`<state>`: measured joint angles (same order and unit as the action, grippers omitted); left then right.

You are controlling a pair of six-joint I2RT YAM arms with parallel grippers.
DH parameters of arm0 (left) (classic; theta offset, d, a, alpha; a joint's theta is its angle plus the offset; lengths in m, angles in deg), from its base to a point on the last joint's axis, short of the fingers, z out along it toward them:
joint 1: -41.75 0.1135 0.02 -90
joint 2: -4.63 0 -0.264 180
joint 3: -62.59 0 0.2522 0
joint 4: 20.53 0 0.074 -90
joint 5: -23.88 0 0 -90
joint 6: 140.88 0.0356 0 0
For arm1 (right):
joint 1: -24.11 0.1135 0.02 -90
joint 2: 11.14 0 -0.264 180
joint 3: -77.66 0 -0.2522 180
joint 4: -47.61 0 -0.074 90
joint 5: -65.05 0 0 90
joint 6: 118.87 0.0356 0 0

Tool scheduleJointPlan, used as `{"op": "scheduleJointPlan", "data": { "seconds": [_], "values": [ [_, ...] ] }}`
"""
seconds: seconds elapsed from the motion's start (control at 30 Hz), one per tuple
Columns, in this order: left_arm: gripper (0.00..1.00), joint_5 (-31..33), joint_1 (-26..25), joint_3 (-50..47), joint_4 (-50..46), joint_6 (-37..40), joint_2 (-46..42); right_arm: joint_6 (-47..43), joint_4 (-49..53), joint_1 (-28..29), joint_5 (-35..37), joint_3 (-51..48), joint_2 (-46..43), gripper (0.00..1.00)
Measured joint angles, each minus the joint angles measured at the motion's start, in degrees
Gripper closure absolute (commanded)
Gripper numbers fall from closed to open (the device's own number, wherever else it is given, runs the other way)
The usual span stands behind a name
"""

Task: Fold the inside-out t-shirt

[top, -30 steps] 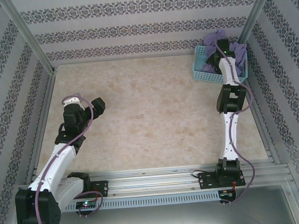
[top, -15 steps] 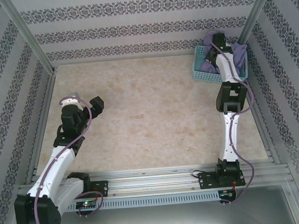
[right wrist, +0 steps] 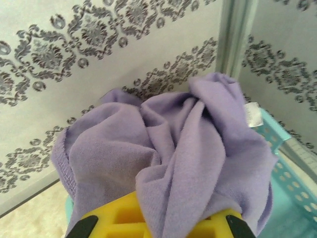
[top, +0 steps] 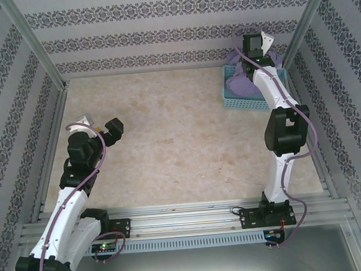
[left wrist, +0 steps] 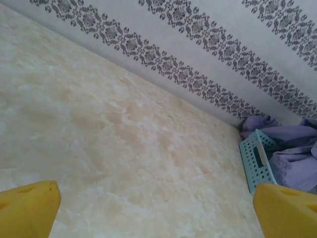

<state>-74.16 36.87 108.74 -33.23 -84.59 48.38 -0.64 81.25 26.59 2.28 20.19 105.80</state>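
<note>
The right pincer [right wrist: 158, 224] is clenching the bunched shirt [right wrist: 173, 134], lifting it from the basket [top: 237, 100] beneath; the left pincer [left wrist: 157, 210] is waiting released over the desk [top: 168, 136]. It should be rising straight until the cloth, seemingly trailing below, clears. Since a second ago, the basket is sitting further left.

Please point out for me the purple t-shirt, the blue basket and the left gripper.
purple t-shirt [right wrist: 198, 148], right wrist view, on the bunched fabric at its middle.
blue basket [left wrist: 255, 166], left wrist view, on its perforated side wall.
left gripper [left wrist: 156, 213], left wrist view, midway between its open fingertips.
</note>
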Motion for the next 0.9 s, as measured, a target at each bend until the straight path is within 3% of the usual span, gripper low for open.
{"op": "scheduleJointPlan", "data": {
  "seconds": [0.47,0.9],
  "values": [
    [0.00,-3.63,0.00,0.00,-2.25,0.00,-2.38,-0.20,-18.64,4.17,11.93,-17.11,-14.58,1.00],
    [0.00,-4.44,0.00,0.00,-3.45,0.00,-3.82,-3.17,-29.64,9.68,18.23,-22.95,-17.49,1.00]
  ]
}}
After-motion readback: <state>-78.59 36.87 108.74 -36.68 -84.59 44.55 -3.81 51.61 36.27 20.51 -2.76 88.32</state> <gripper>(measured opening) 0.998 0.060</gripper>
